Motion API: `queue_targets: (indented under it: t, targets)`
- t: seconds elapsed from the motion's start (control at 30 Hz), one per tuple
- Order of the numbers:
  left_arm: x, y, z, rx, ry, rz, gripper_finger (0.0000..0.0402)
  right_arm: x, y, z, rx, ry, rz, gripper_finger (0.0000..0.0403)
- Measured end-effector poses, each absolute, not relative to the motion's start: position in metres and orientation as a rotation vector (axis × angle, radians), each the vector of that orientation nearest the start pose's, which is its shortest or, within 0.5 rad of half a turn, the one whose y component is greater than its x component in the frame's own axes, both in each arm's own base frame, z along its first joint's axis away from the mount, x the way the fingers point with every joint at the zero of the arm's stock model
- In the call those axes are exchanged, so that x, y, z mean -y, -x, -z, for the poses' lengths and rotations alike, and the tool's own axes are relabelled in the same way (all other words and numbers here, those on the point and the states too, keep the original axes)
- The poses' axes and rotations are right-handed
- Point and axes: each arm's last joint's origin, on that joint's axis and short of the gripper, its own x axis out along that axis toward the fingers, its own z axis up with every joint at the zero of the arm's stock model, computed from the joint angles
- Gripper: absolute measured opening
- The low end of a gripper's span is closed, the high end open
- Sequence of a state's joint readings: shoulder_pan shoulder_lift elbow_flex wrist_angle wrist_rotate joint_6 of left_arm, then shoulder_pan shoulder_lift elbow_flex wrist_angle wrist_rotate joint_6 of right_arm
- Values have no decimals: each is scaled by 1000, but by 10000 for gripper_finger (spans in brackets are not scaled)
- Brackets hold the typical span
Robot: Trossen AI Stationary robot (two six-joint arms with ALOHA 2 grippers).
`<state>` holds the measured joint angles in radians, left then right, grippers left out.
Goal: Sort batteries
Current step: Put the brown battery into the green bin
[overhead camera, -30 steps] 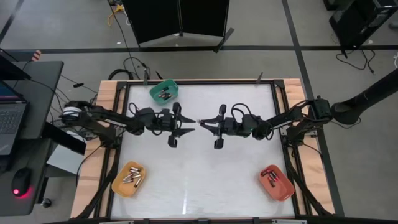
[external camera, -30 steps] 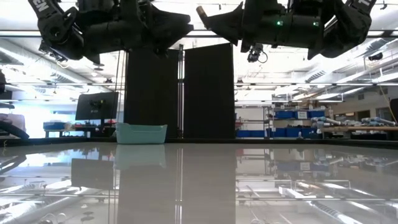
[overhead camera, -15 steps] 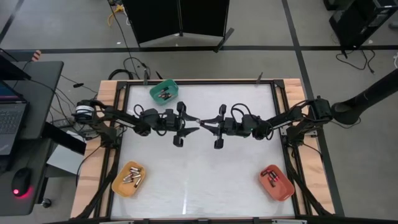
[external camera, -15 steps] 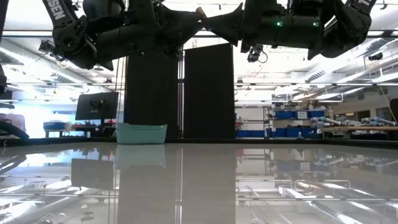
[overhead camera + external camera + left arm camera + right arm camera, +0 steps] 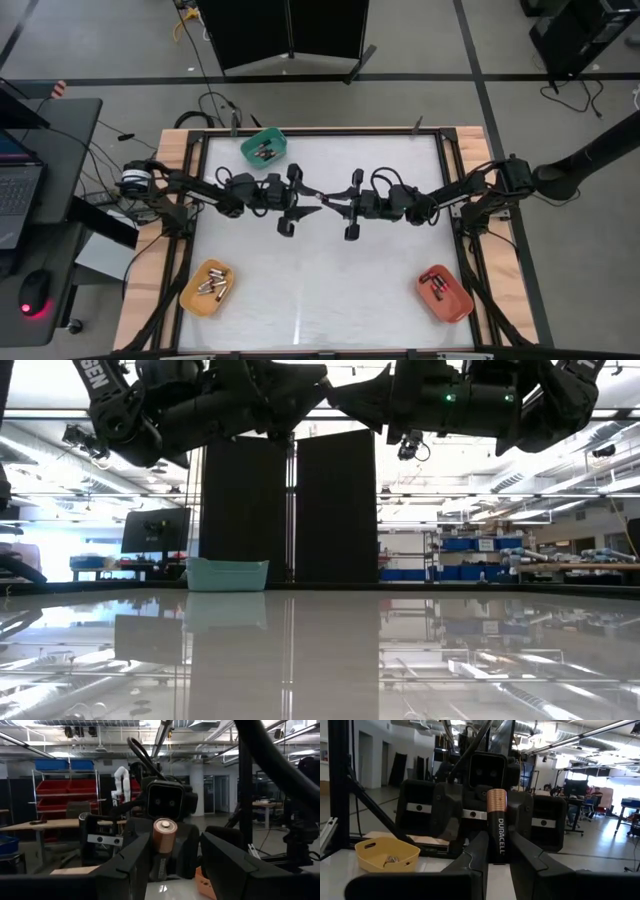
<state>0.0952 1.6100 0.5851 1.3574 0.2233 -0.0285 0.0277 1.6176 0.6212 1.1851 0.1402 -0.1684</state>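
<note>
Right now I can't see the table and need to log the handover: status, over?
Right gripper shut on battery, mid-table, held aloft. Left gripper open, fingers either side of the battery's end. Nothing else between them; green bin well clear.

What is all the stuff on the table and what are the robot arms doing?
Table: one, white, wood-edged.
Green bin: one, far left, batteries inside.
Orange bin: one, near left, batteries inside.
Red bin: one, near right, batteries inside.
Duracell battery: one, black and copper, level above the table's middle.
Left gripper: open, facing the battery.
Right gripper: shut on the Duracell battery.
</note>
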Motion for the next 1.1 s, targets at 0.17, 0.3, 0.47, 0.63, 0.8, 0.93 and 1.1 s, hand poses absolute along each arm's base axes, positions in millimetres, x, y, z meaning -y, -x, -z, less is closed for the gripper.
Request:
queue_targets:
  t: [0.17, 0.3, 0.47, 0.63, 0.8, 0.93, 1.1]
  targets:
    - [-23, -301, -224, 339, -27, 129, 181, -5, -311, -212, 178, 152, 128, 61]
    - [-23, -302, -226, 347, -29, 129, 181, -4, -311, -211, 167, 160, 128, 61]
    - [-23, -305, -227, 329, -49, 125, 178, -5, -311, -211, 167, 161, 128, 61]
    - [-23, -310, -228, 294, -69, 125, 156, -6, -311, -212, 173, 166, 123, 61]
    - [-23, -312, -232, 307, -85, 144, 110, -7, -311, -212, 175, 167, 120, 61]
    - [-20, -313, -232, 311, -131, 143, 62, -7, -311, -212, 176, 167, 114, 61]
    - [-19, -312, -233, 317, -136, 141, 54, -7, -311, -212, 178, 166, 115, 61]
